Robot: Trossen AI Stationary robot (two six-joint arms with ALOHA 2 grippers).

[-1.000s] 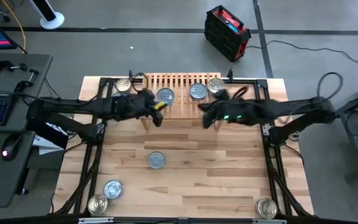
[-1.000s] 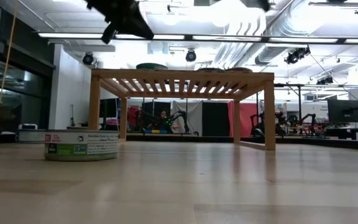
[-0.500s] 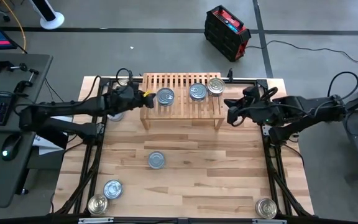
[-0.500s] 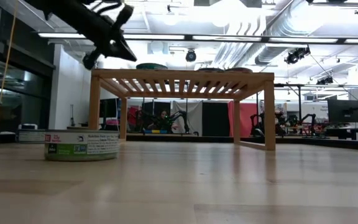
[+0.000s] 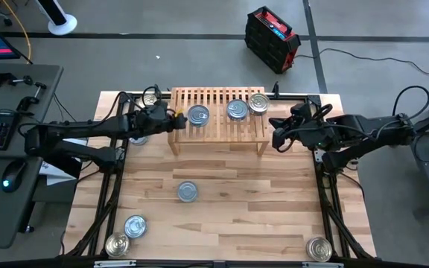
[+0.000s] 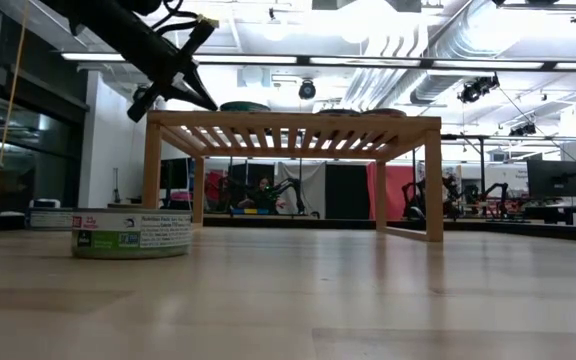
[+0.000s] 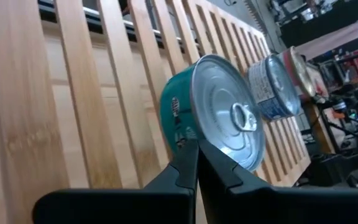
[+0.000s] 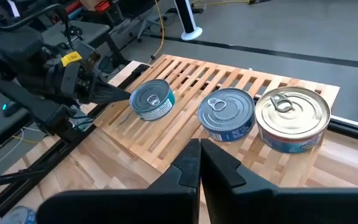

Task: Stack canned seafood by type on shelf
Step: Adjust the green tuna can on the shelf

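Canned seafood tins number nine in the high view: three sit on the shelf [image 5: 218,112], a teal-walled tin [image 5: 198,115] toward its left, a blue-labelled tin [image 5: 236,110] right of centre and a silver-gold tin [image 5: 258,103] touching it at the shelf's far right corner. Two more tins lie on the surface [image 5: 229,223] just left of the shelf, partly hidden by the left arm. A lone tin [image 5: 188,192] rests mid-surface, well apart from everything; two tins [image 5: 135,226] [image 5: 117,244] lie touching near the front left corner, and one tin [image 5: 319,249] sits at the front right corner. The shelf's middle slats between the teal-walled tin and the blue-labelled tin lie bare, as does its front strip. The left gripper [image 5: 174,117] hovers at the shelf's left edge, fingers pressed together and holding nothing, its tips just short of the teal-walled tin. The right gripper [image 5: 275,136] hangs off the shelf's right end, jaws closed and empty. Broad bare wood stretches across the surface in front of the shelf.
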